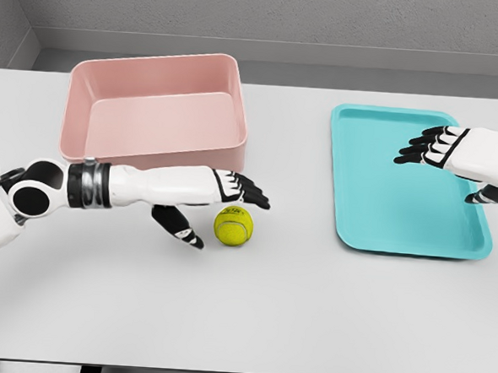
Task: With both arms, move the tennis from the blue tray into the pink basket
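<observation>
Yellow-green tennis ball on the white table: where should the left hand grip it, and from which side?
Probably around the middle of the yellow-green tennis ball, coming from its left, where the open left hand hovers. A sphere offers no handle; the pink basket crowds behind.

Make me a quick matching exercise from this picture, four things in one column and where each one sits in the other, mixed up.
1. tennis ball
2. pink basket
3. blue tray
4. right hand

A. over the tray's right side
B. table's far left
C. on the bare table by the left hand
D. table's right half

Pairs: 1-C, 2-B, 3-D, 4-A
</observation>
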